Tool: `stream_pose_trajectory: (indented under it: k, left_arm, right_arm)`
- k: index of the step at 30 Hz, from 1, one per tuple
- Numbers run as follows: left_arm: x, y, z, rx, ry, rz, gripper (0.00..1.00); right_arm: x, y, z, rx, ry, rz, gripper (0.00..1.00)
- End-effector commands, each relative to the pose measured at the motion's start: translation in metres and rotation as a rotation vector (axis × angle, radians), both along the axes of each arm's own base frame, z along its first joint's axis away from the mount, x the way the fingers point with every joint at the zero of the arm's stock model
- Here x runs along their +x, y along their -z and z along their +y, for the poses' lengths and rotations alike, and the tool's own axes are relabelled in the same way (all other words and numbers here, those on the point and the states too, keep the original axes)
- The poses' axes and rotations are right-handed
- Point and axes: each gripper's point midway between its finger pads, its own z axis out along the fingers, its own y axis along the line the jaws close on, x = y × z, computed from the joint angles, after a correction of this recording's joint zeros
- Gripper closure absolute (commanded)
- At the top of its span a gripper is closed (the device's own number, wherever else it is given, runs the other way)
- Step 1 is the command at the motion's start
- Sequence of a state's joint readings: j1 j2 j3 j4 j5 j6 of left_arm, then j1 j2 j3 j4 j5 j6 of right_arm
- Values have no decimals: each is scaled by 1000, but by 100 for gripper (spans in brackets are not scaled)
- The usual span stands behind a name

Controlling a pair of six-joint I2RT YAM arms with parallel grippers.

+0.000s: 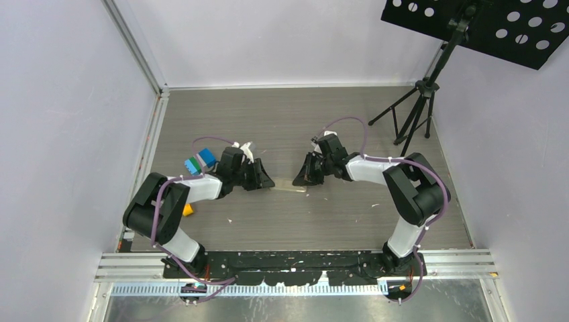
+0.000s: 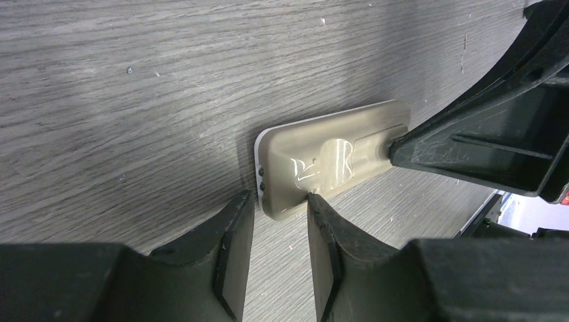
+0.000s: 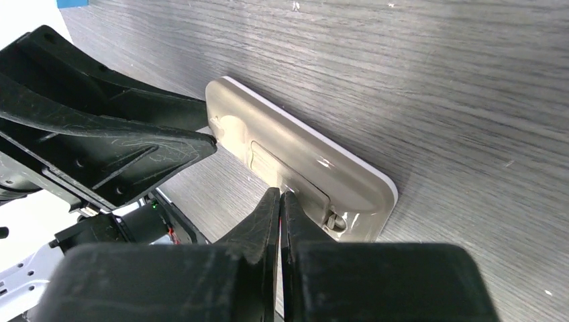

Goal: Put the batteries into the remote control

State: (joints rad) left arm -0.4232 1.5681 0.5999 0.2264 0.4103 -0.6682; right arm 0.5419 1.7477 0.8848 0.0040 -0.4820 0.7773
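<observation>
The remote (image 1: 293, 182) is laid flat near the middle of the tabletop (image 1: 268, 114), its length run parallel to the near edge and its back turned up. A grey-tan cover is seen over that back, with a thin white edge shown beneath it and the outline of a small door moulded into it. The left claw (image 2: 280, 201) is set at the end of the remote nearer the left edge, its jaws held partly apart so that a corner of the remote is straddled. One fingertip (image 2: 313, 201) is pressed against the long side, and the other is placed just beside the short end. Whether the corner is truly clamped cannot be told. The right claw (image 3: 280, 196) is closed completely, finger against finger, with nothing caught between. Its joined tip is rested on the cover, on the door outline, toward the end nearer the right edge. The two claws are pointed at each other along the remote and are kept apart. A small orange object (image 1: 188, 210) is seen near the left edge, well apart from the remote. White flecks (image 1: 230, 220) are scattered toward the near edge. A black tripod (image 1: 415, 111) is stood at the far right corner, with a perforated black panel (image 1: 496, 27) carried on it.
</observation>
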Motion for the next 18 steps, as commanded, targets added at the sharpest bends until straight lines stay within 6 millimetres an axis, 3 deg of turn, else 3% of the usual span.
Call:
stream_pose_trajectory:
  k: [1,9,14,18]
  left_arm:
    - [14,-23,-3,-12,-1,-87,64]
    - [19,-28,-4,-12,-7,-99,63]
    - [20,-30,-3,-8,-10,-101,63]
    - [22,-33,0,8,-18,-116,64]
  right_arm:
    - [3,-3,-1,-34,-9,-34,95]
    - [6,6,-19,-188,-9,-53,96]
    - [0,23,-34,-303,-6,-34,97]
    - [-3,22,-34,-323,-21,-50,97]
